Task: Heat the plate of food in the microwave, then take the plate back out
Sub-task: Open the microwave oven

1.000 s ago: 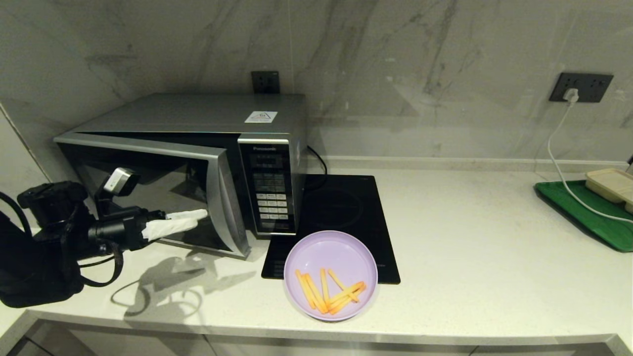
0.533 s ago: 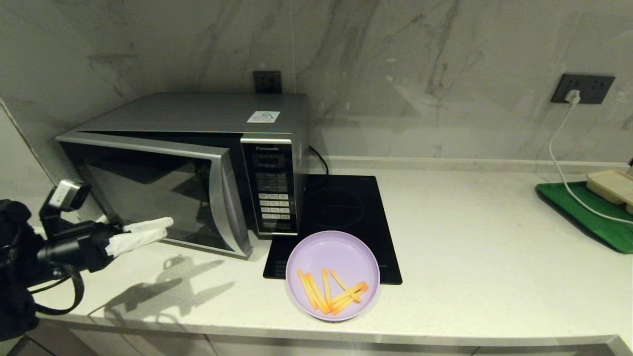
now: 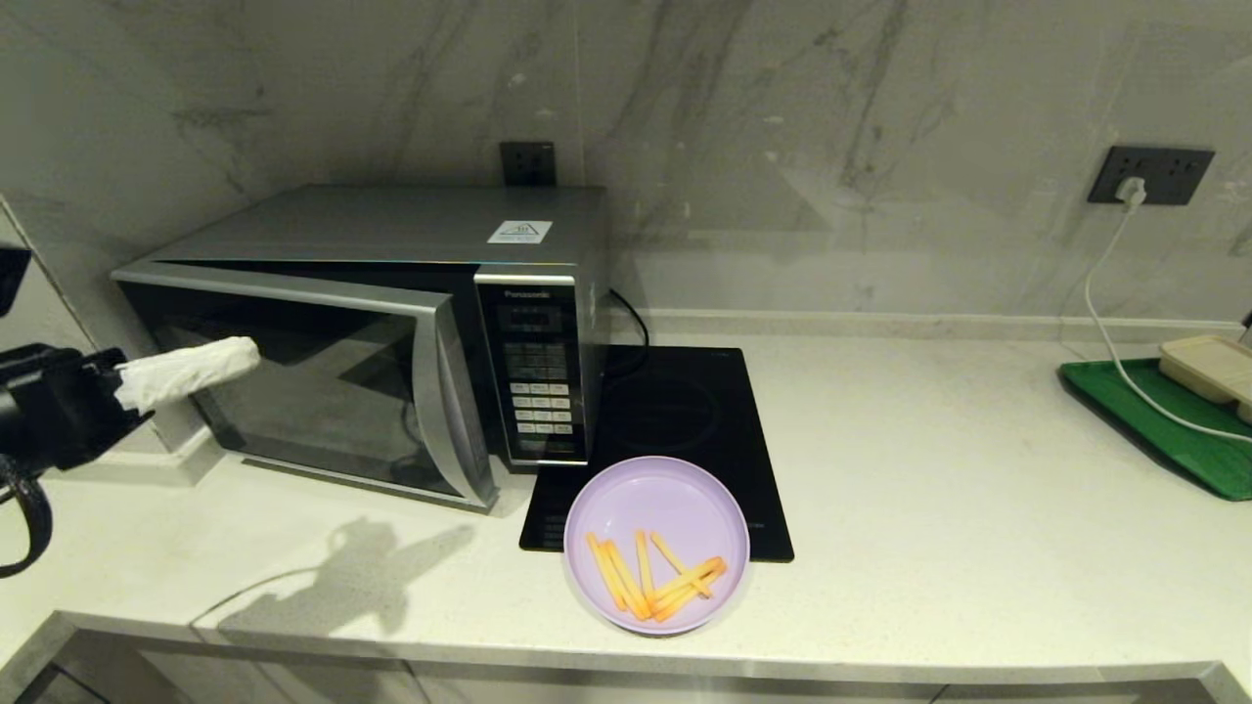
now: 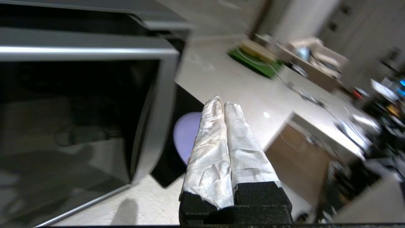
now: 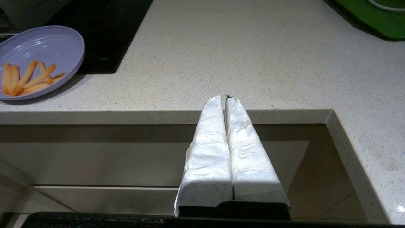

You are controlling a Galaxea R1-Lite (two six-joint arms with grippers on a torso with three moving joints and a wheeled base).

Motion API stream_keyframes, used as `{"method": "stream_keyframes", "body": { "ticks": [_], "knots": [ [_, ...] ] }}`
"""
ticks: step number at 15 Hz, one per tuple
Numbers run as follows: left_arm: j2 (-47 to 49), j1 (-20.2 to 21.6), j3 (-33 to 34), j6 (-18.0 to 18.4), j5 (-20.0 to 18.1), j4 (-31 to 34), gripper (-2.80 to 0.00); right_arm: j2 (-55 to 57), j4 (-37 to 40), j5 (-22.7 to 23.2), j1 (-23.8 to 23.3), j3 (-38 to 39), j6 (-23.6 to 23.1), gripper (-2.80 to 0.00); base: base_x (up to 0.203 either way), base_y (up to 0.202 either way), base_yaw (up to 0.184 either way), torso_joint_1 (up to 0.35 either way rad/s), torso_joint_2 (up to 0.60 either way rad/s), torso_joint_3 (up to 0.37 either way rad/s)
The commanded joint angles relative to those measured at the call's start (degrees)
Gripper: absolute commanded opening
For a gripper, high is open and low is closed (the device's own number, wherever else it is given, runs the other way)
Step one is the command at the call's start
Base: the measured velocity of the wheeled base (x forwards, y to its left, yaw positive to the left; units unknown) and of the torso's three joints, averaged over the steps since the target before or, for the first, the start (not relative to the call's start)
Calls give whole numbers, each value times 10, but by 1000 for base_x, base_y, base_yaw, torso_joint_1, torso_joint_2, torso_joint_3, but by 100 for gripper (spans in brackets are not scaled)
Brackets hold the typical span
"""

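The lilac plate of food (image 3: 657,545) with orange fry sticks rests at the counter's front, partly over the black hob; it also shows in the right wrist view (image 5: 38,60) and a sliver in the left wrist view (image 4: 185,137). The silver microwave (image 3: 391,323) stands at the back left, its dark glass door (image 3: 313,391) ajar, swung a little outward. My left gripper (image 3: 245,354) is shut and empty, hanging in front of the door's left part, apart from it. My right gripper (image 5: 224,99) is shut and empty, parked above and just out past the counter's front edge, out of the head view.
A black induction hob (image 3: 675,420) lies right of the microwave. A green tray (image 3: 1164,430) with a beige container (image 3: 1208,364) sits at the far right, with a white cable (image 3: 1105,313) running to a wall socket (image 3: 1149,173).
My left gripper has drawn back leftward and risen, from near the door's handle side to its left part. The door, plate and right arm have not moved.
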Motion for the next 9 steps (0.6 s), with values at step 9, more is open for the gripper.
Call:
{"method": "stream_keyframes", "body": {
  "ticks": [9],
  "knots": [
    [8,-153,-140,325,515,176,-280,0,1,0,0,0,0,-280,0,0,0,0,0,0]
  ]
}}
